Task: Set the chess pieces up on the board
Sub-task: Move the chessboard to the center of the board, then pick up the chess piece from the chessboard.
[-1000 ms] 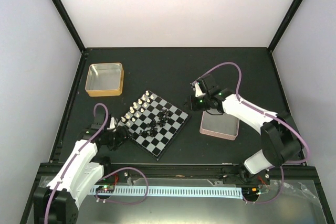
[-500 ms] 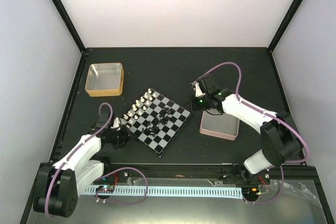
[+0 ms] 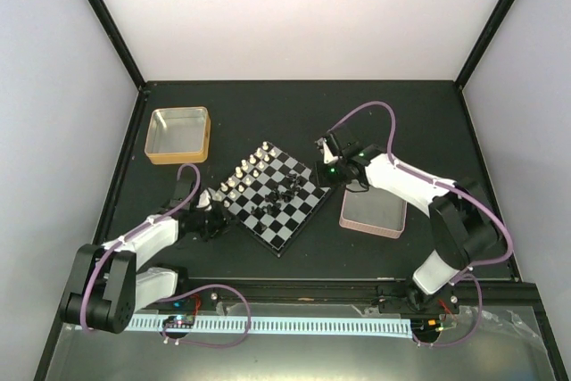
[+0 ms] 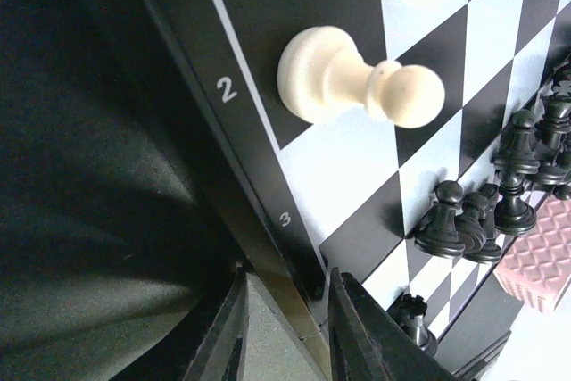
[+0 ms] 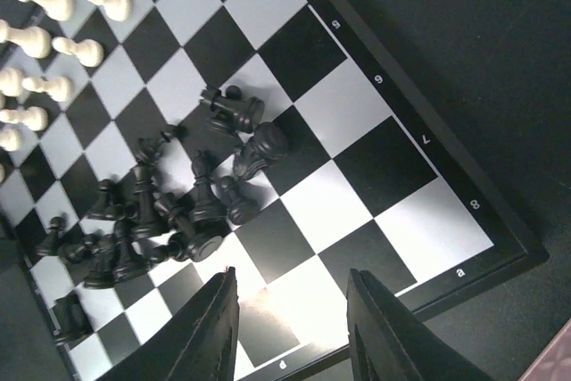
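Note:
The board point(image 3: 284, 225) lies skewed on the dark table. White chess pieces point(image 3: 245, 171) line its upper-left edge, and black chess pieces point(image 3: 278, 195) lie heaped near its middle. My left gripper point(image 3: 214, 220) is at the board's left corner. In the left wrist view the left gripper point(image 4: 290, 332) is shut on the board's dark rim point(image 4: 268, 211), beside a white pawn point(image 4: 357, 86). My right gripper point(image 3: 323, 167) hovers over the board's right corner. In the right wrist view the right gripper point(image 5: 294, 327) is open above bare squares point(image 5: 357, 149), just right of the black heap point(image 5: 178, 202).
A gold-rimmed tray point(image 3: 178, 161) stands at the back left. A pink-rimmed tray point(image 3: 370, 228) sits right of the board, under my right forearm. Black frame posts bound the table on both sides.
The board slid up and to the right and turned. My left gripper closed on its rim as the arm stretched low. My right gripper moved left over the corner and its jaws narrowed.

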Controlling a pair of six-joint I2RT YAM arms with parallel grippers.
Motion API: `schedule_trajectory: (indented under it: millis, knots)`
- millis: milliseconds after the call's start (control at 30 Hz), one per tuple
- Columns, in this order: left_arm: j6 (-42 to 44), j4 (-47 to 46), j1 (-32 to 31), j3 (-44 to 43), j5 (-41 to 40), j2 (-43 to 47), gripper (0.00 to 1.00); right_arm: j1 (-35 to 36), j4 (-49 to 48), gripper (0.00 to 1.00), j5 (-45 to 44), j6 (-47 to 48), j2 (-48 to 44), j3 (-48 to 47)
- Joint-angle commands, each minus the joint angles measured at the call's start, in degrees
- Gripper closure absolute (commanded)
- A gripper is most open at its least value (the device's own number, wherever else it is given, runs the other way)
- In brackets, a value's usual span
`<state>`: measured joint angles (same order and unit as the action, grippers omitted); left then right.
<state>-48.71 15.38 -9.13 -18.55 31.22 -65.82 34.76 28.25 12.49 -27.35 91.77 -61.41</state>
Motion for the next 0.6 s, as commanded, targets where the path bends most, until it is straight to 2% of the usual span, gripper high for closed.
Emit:
schedule_trajectory:
  millis: [0,200,433,567]
  knots:
    - [0.3,-1.6,-0.6,-1.2,-3.1,-1.0,0.7,1.2,1.6,0.64,-4.1,1.3,3.4,-2.8]
    - [1.5,0.9,-0.8,-1.6,-3.4,3.1,0.61,3.8,3.4,0.63,-5.7,2.8,8.0,-6.0]
    - [4.0,5.3,-1.0,-3.2,-4.5,8.2,0.58,7.0,6.0,0.62,-6.1,4.8,10.5,-10.1]
    - [6.6,8.2,-5.8,-7.2,-7.1,9.5,0.56,7.9,6.3,0.62,-5.3,4.1,10.5,-11.0]
